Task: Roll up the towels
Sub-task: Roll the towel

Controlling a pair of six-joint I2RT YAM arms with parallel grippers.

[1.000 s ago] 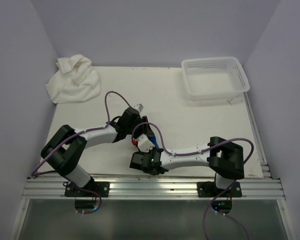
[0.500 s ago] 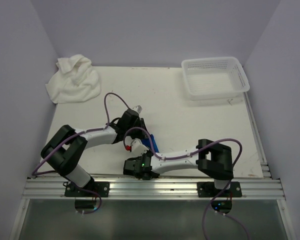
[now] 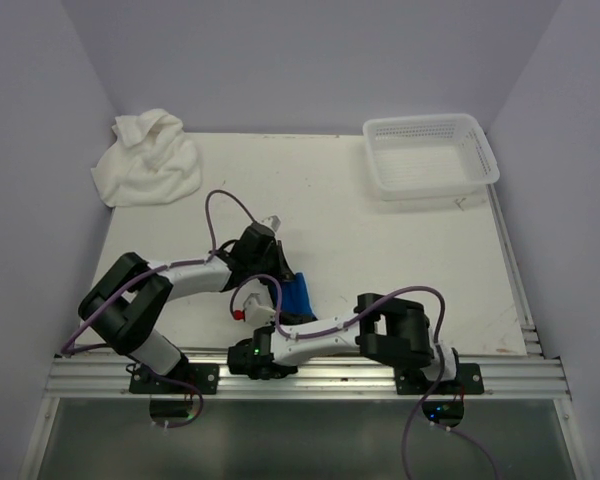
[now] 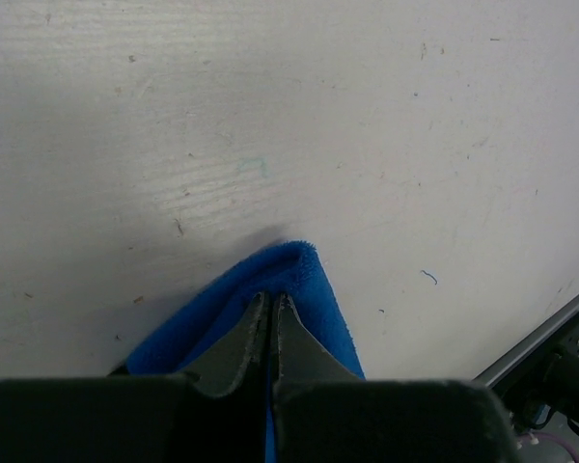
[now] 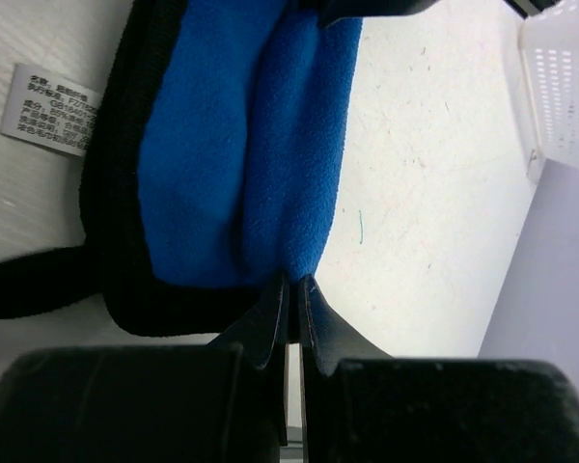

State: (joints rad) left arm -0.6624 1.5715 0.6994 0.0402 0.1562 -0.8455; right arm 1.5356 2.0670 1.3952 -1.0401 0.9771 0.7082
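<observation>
Right wrist view puts my right gripper [image 5: 291,286] at the near end of the blue towel [image 5: 241,145]. Its fingers are pressed almost flat together, with the towel's near edge caught between their tips. From there the cloth runs away in two thick blue folds with a crease between them. A black trim [image 5: 111,212] borders its left side, and a white label [image 5: 53,108] lies on the table beside that.

On the left wrist view, the left gripper [image 4: 270,301] is closed tight on the same towel. Blue cloth bulges out on both sides of the fingers, and a rounded corner lies just past the tips on the bare table [image 4: 270,96].

From the top camera, the towel sits between the two arms, close to the near edge and left of centre. At the far left corner the white towel [image 3: 148,160] lies in a crumpled heap, well apart from both grippers. The basket [image 3: 430,155] stands at the far right corner.
</observation>
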